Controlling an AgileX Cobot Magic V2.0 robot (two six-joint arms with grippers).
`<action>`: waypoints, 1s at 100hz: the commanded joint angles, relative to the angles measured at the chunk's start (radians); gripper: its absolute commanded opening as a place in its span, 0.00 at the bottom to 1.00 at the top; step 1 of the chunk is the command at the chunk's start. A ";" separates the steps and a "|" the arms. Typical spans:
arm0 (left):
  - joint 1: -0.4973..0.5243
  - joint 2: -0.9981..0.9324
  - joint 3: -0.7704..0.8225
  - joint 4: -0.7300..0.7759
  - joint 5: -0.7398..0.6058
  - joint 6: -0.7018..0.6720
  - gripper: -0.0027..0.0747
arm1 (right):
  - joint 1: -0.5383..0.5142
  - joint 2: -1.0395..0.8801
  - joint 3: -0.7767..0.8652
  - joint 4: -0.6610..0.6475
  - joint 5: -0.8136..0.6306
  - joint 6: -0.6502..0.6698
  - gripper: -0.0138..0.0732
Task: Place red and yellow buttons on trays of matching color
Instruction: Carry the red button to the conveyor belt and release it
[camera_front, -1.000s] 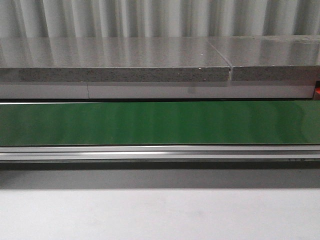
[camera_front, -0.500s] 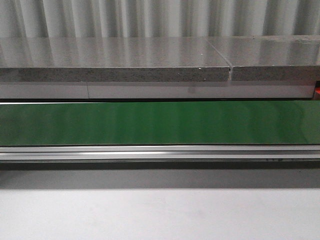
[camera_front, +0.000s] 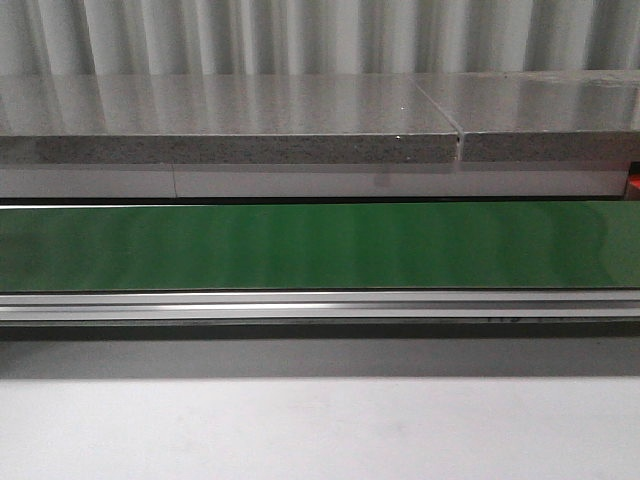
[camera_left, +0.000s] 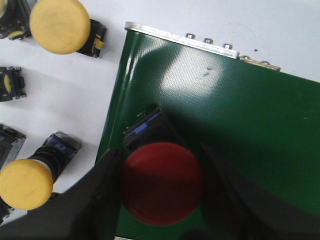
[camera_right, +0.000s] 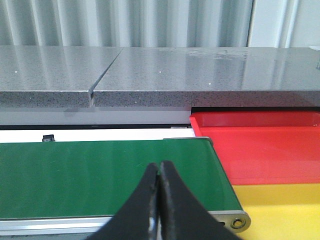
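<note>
In the left wrist view a red button (camera_left: 162, 184) with a black and blue body sits over the end of the green conveyor belt (camera_left: 245, 110). My left gripper (camera_left: 160, 159) is shut on the red button, one dark finger against each side of its cap. Two yellow buttons (camera_left: 60, 19) (camera_left: 25, 184) lie on the white table beside the belt. In the right wrist view my right gripper (camera_right: 160, 169) is shut with nothing in it, above the belt (camera_right: 90, 175). Past the other end of the belt lie the red tray (camera_right: 265, 145) and the yellow tray (camera_right: 285, 207). Neither gripper shows in the front view.
Black button bodies (camera_left: 10, 82) lie among the yellow buttons on the white table. A grey stone ledge (camera_front: 230, 150) runs behind the belt (camera_front: 320, 245), which carries nothing in the front view. A metal rail (camera_front: 320, 305) borders the belt's near side.
</note>
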 joint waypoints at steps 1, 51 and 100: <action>-0.006 -0.033 -0.026 0.000 0.001 0.005 0.19 | -0.003 -0.021 -0.018 -0.008 -0.072 -0.004 0.08; -0.006 -0.033 -0.177 -0.051 0.062 -0.004 0.76 | -0.003 -0.021 -0.018 -0.008 -0.072 -0.004 0.08; 0.121 0.006 -0.257 0.022 0.038 -0.204 0.76 | -0.003 -0.021 -0.018 -0.008 -0.072 -0.004 0.08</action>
